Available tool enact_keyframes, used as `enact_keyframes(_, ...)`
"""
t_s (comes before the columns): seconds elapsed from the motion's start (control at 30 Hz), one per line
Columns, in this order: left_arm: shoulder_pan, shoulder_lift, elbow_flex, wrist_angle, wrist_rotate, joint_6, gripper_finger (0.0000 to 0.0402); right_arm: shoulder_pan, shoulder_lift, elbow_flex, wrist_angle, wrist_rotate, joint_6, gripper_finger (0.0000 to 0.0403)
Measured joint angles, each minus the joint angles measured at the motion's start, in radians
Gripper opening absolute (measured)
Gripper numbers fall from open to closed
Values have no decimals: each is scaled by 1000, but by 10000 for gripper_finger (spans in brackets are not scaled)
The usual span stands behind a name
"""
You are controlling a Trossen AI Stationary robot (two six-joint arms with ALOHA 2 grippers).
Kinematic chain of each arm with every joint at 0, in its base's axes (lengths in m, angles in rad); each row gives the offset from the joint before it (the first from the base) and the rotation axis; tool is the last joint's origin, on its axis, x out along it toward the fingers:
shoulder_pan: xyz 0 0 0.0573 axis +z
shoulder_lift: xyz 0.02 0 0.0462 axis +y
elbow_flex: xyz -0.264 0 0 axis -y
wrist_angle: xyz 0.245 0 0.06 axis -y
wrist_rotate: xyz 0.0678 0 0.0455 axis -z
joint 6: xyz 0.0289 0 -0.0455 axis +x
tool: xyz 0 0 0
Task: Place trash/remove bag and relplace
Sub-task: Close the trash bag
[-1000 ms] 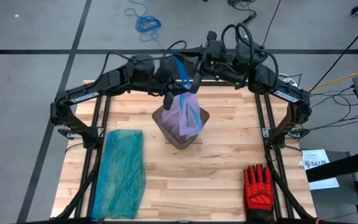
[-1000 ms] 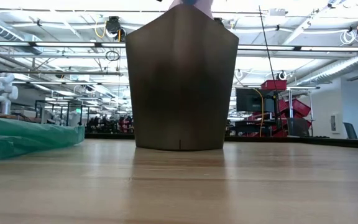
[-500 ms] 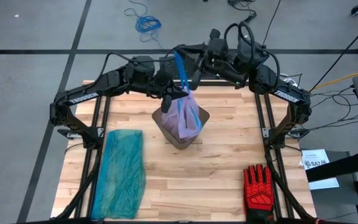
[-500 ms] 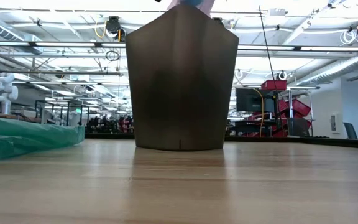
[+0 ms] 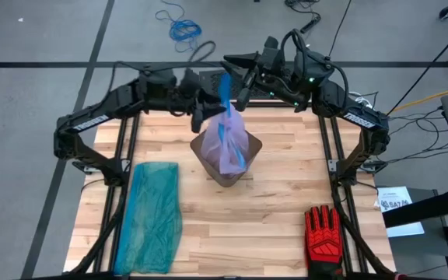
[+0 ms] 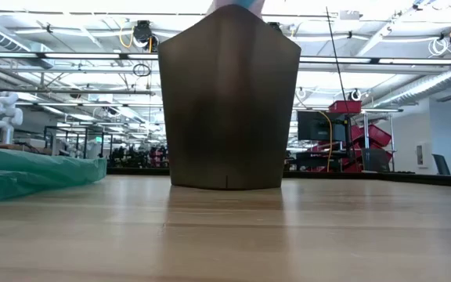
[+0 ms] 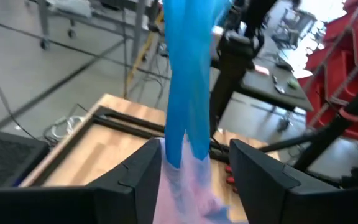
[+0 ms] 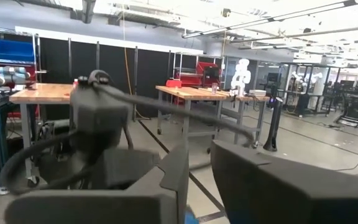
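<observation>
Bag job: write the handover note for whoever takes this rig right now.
Left gripper: open, fingers either side of the blue drawstring, not clamping it.
Right gripper: up beside the top of the drawstring; grip unclear.
Bag: gathered shut, standing tall out of the brown bin at mid-table.
Trash: none loose on the table.
Done: bag drawn closed and partly raised.
Left: lift the bag clear, then line the bin with the teal bag lying on the table's left side.
</observation>
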Motion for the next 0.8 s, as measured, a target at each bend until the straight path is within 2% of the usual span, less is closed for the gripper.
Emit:
enact_keyframes(0.27, 47, -77, 2, -10, -37, 2, 189, -3, 0, 0, 0, 0, 0, 85)
enact_keyframes(0.5, 68, -88, 2, -103, -40, 7, 190, -6, 0, 0, -29, 0, 0, 99)
enact_keyframes(0.63, 84, -106, 2, -150, -40, 2, 190, -6, -22, 0, -205, -46, 0, 103)
enact_keyframes(0.8, 115, -171, 2, -166, -45, 0, 190, -4, -60, 0, -536, -270, 66, 103)
